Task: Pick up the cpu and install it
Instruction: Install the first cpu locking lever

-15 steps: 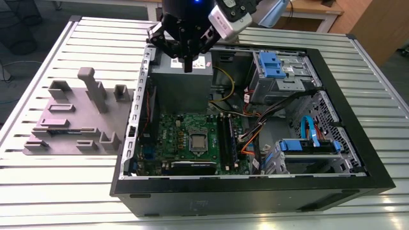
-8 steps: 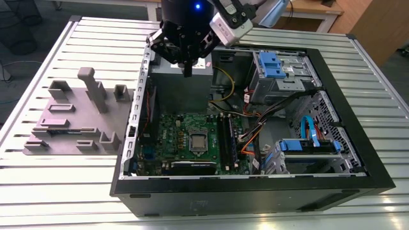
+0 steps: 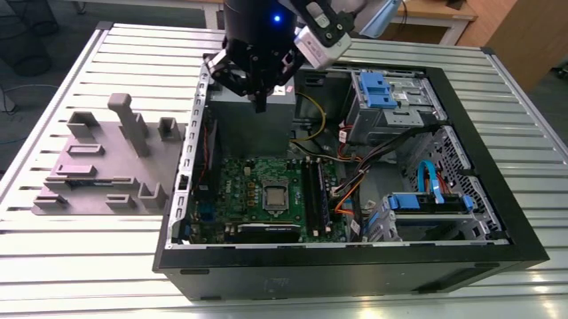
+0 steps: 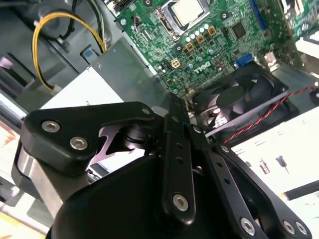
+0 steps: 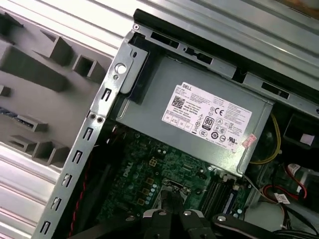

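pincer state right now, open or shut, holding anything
pincer: shut, fingers together, nothing visibly held; it hangs over the power supply, and the cpu sits in the motherboard socket.

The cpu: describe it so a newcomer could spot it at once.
Start at the open black case on the slatted table. Inside lies a green board, and near its middle sits the cpu in its socket. It is the one small, flat, shiny silver square there; the parts around it are dark or green.
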`<state>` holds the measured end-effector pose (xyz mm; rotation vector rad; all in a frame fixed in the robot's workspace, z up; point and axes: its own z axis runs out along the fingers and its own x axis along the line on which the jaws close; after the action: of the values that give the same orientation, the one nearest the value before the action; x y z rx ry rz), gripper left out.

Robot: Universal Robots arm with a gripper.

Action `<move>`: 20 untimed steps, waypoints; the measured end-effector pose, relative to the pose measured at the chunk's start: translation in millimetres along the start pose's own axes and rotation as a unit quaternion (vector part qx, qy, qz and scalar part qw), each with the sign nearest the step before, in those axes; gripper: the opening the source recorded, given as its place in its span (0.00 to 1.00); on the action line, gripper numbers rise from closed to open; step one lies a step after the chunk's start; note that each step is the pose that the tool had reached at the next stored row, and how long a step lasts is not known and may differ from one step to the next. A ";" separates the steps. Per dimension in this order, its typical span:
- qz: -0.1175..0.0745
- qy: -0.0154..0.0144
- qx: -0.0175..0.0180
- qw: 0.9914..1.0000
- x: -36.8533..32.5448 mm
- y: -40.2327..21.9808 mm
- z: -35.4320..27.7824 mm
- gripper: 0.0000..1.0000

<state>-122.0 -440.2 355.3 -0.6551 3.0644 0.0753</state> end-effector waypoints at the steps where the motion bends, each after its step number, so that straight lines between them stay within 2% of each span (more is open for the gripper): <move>1: -0.009 0.000 0.000 1.000 0.0 0.0 0.6 0.10; 3: -0.027 0.001 0.000 1.000 0.0 -0.1 1.6 0.10; 6: -0.054 0.002 -0.001 0.999 0.0 -0.1 2.9 0.10; 8: -0.072 0.003 -0.001 0.997 0.1 -0.2 3.7 0.10; 11: -0.098 0.004 -0.002 0.995 0.1 -0.3 5.2 0.10; 13: -0.110 0.005 -0.002 0.994 0.1 -0.4 6.6 0.10; 14: -0.113 0.005 -0.002 0.994 0.3 -0.9 7.4 0.10; 17: -0.113 0.005 -0.002 0.994 3.3 -8.2 10.4 0.10; 20: -0.115 0.005 -0.002 0.993 1.3 -11.1 14.2 0.10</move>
<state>-118.6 -450.2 340.6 -1.0067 2.9734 0.0762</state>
